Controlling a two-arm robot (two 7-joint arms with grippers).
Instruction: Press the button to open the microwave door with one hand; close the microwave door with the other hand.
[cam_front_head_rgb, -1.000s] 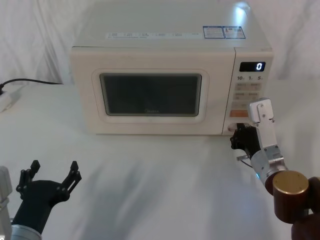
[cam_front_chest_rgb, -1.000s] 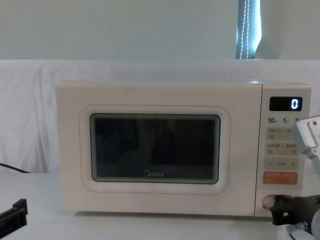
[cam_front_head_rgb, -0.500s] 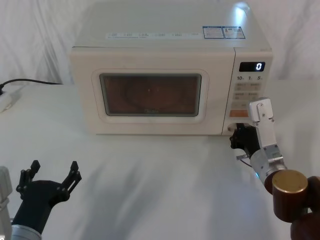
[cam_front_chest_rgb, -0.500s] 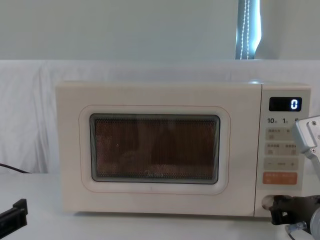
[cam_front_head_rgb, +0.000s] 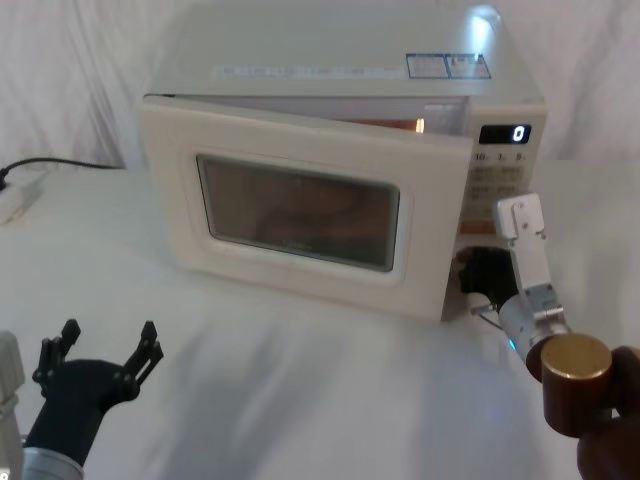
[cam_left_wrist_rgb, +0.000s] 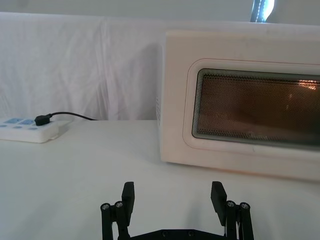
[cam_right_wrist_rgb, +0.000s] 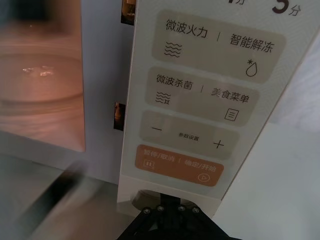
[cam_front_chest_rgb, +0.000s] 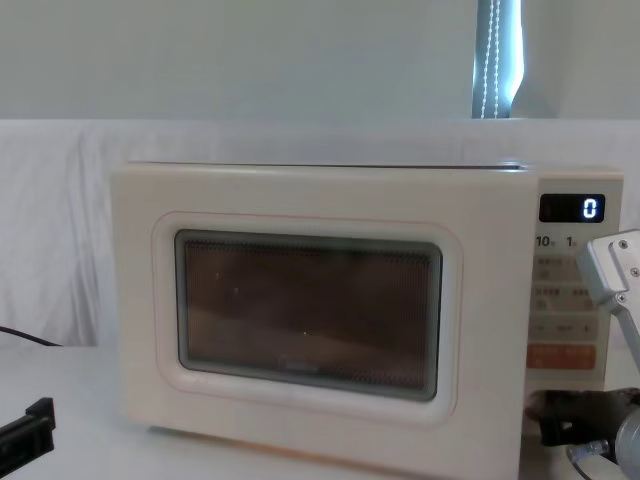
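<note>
The cream microwave door (cam_front_head_rgb: 300, 215) with its dark window stands partly ajar, its right edge swung out toward me; it also shows in the chest view (cam_front_chest_rgb: 310, 310) and the left wrist view (cam_left_wrist_rgb: 240, 115). My right gripper (cam_front_head_rgb: 475, 272) is shut, its tips against the wide cream button (cam_right_wrist_rgb: 145, 196) at the bottom of the control panel, just below the orange key (cam_right_wrist_rgb: 178, 171). The right gripper (cam_right_wrist_rgb: 168, 210) covers most of the button. My left gripper (cam_front_head_rgb: 110, 335) hangs open near the table's front left, well short of the door, with nothing between its fingers (cam_left_wrist_rgb: 128, 192).
The microwave (cam_front_head_rgb: 330, 60) sits at the back of a white cloth-covered table (cam_front_head_rgb: 300, 380). A white power strip (cam_left_wrist_rgb: 27, 130) with a black cable (cam_front_head_rgb: 60, 163) lies at the far left. The display (cam_front_head_rgb: 505, 133) reads 0. The oven's inside glows orange.
The door was flush with a dark window. The inside then lit up, and now the door's right edge has sprung outward. Both grippers have hardly moved.
</note>
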